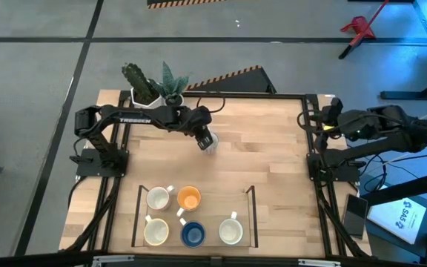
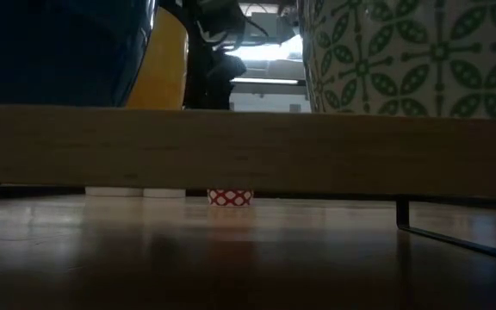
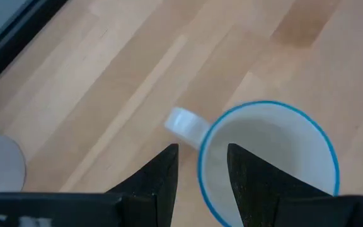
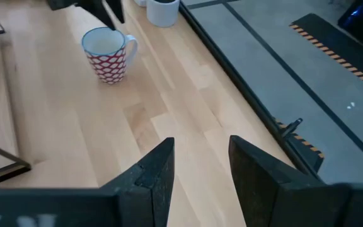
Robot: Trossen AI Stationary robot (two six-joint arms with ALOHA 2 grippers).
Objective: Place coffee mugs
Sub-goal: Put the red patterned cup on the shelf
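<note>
Red-and-white patterned mug (image 4: pixel 110 55) stands upright mid-surface (image 1: pixel 273 148), directly beneath the left end effector (image 3: pixel 201 183), whose part-open fingers straddle its blue rim without clamping. Right end effector (image 4: pixel 200 167) waits open, empty, at the surface's right edge.

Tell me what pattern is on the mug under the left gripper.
A red-and-white lattice on the blue-rimmed white ceramic mug; the right wrist view shows it best.

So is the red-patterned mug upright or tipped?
Upright: the mug stands on its base on the table, open mouth up, under the left gripper.
</note>
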